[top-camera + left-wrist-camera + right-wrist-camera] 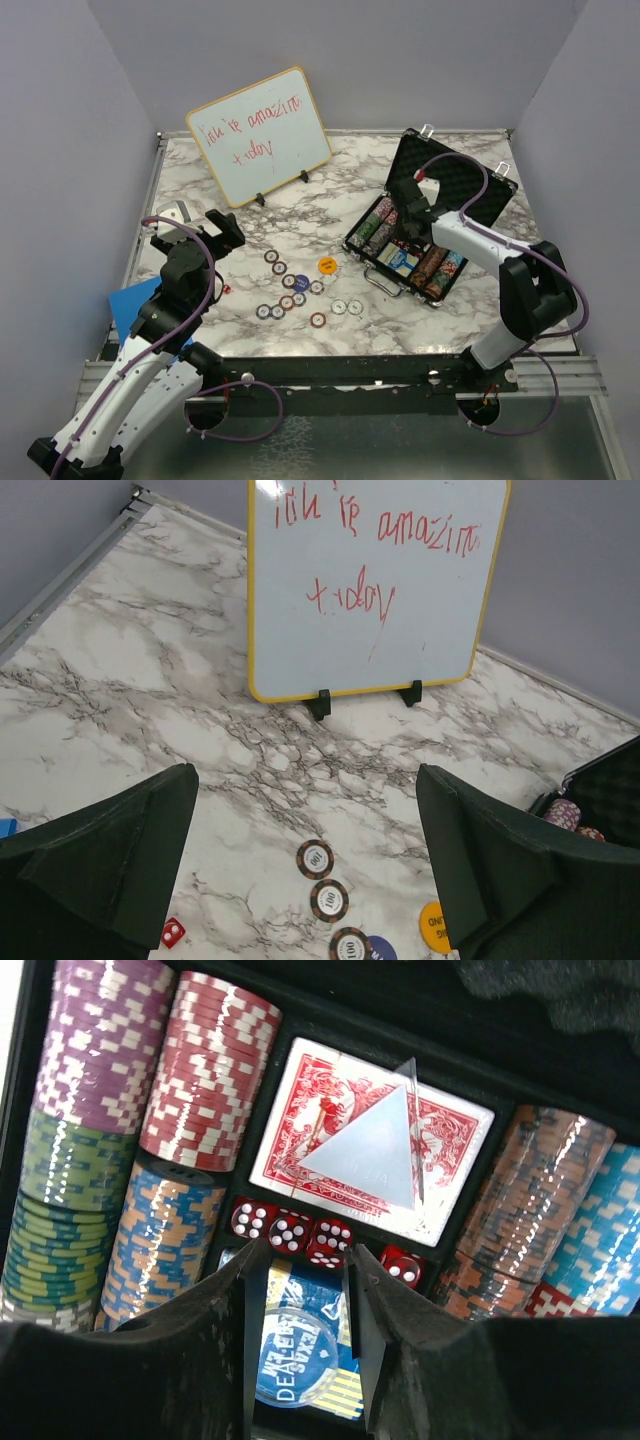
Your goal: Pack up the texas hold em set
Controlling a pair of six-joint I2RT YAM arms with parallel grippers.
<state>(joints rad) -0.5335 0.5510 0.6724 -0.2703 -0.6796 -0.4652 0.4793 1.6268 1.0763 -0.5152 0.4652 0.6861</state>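
Pinch those thin, slick, light poker chips (286, 302) flat on the marble table (340, 190) near the open briefcase (412, 152) across their rims with the wide-spread left gripper (305, 780); mind the right gripper (300, 1260), half-parted above the red dice inside, grip unclear.

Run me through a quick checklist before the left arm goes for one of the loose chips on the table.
1. Left hand open and empty: ok.
2. Loose chips lying flat on the table: ok.
3. Case lid up: ok.
4. Right hand out of the case: not ok, its fingers are over the red dice inside.
5. Right hand free of those dice: cannot tell.
6. Orange disc and red die packed: not ok, both lie on the table.
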